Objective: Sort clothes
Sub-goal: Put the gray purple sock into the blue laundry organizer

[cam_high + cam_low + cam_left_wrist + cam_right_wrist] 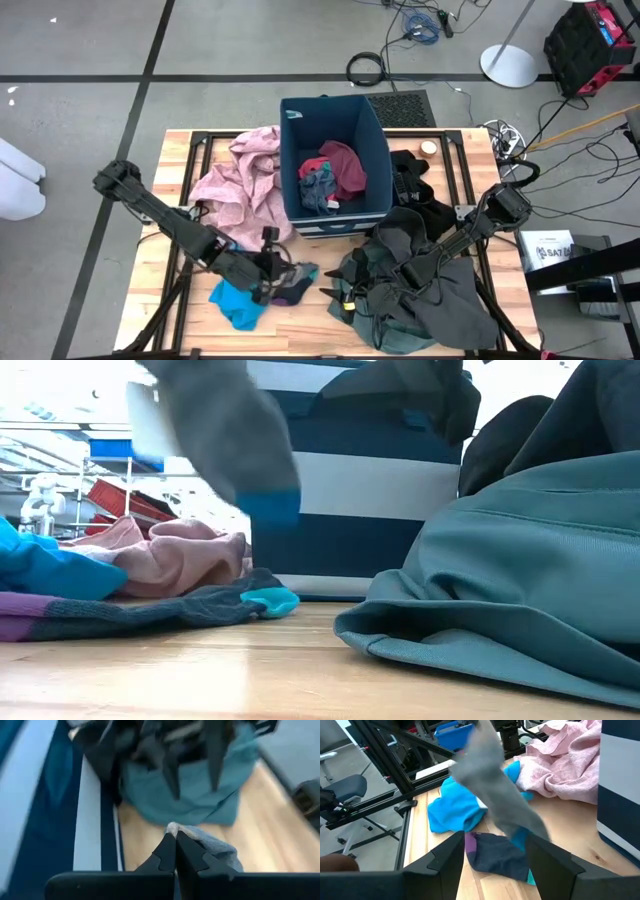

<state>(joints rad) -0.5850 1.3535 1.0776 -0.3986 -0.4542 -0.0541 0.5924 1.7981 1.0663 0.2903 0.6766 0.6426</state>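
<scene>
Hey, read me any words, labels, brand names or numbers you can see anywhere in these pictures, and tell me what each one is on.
"SAT" or similar: dark print on a white box off the table's right edge, high view; the remaining characters are too small to read.
Clothes, navy bin, table: no text visible.
Low and wrist views: nothing readable.

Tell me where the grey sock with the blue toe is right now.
The grey sock hangs off the table, pinched in the shut left gripper, in front of the navy bin's near left corner and right of the bright-blue piece.
</scene>
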